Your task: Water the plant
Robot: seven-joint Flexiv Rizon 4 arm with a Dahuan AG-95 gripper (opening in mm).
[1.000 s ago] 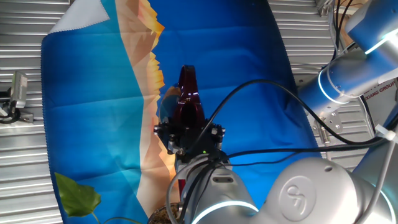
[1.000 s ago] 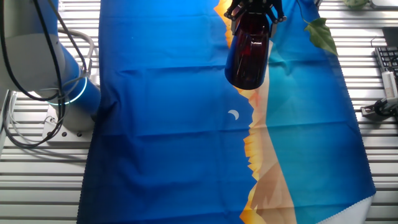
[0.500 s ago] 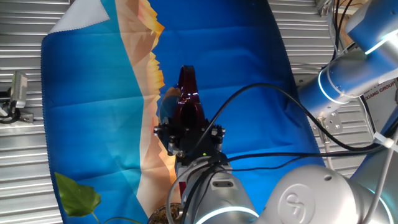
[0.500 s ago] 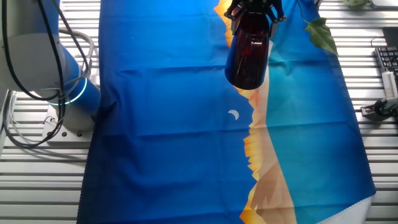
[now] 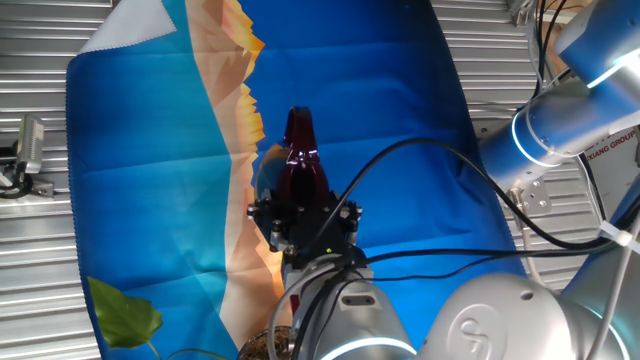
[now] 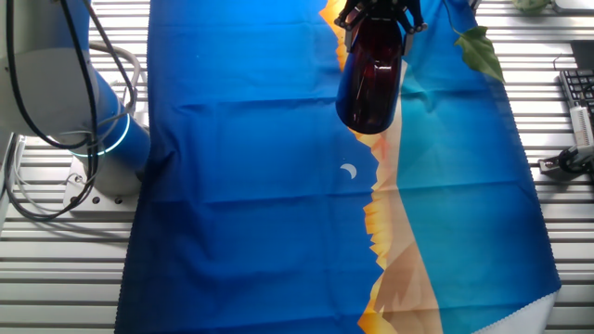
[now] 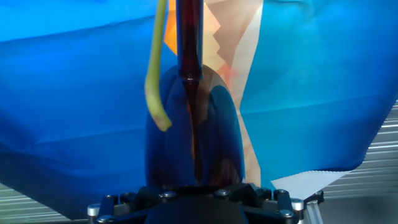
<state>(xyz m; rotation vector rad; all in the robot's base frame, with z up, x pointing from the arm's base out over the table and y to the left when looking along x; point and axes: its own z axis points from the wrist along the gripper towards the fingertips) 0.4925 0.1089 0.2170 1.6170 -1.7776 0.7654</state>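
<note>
The hand (image 5: 304,222) grips the dark red watering vessel (image 6: 370,79), held above the blue cloth (image 6: 251,186). The plant (image 5: 125,315) sits at the cloth's edge, its pot (image 5: 262,345) beside the arm. This looks like the pour; the vessel is held still, its spout by the pot.

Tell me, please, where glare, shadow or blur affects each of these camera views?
One fixed view: a white highlight sits on the dark red watering vessel, and the leaf is sharp. The other fixed view: a small glint on the vessel, which shades the blue cloth beside it. Hand view: the vessel is in the middle of the frame, its spout soft and close, with pale reflections.
</note>
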